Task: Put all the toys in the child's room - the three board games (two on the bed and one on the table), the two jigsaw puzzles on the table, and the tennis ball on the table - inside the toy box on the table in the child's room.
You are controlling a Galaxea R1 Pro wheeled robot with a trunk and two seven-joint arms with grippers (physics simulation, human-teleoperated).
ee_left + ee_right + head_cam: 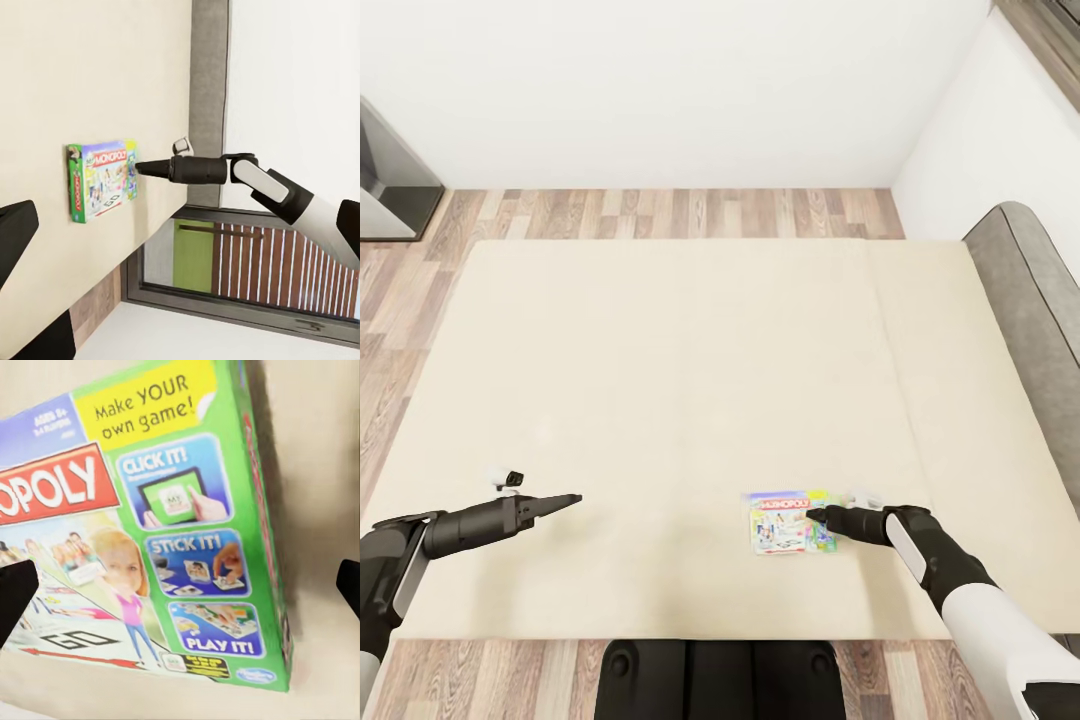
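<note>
Right now your right claw (812,514) sits low over the game (790,521), a flat box with a Monopoly cover lying on the bed (660,400) near its front edge, toward the headboard (1025,280) side. In the right wrist view the game (150,532) is close up between two dark fingertips (16,600) set wide apart, one at each side of the picture, so that claw is spread and grips nothing; whether it touches the cover you cannot tell. From the left wrist view, the right claw's (142,168) tip points at the green edge of the game (103,180). Your left claw (572,497) hovers over bare mattress near the front edge, well apart from the game, toward the foot. In the head view its fingers look drawn together to one point, yet the left wrist view shows one dark finger (15,232) at each side of the frame, so that claw is open.
</note>
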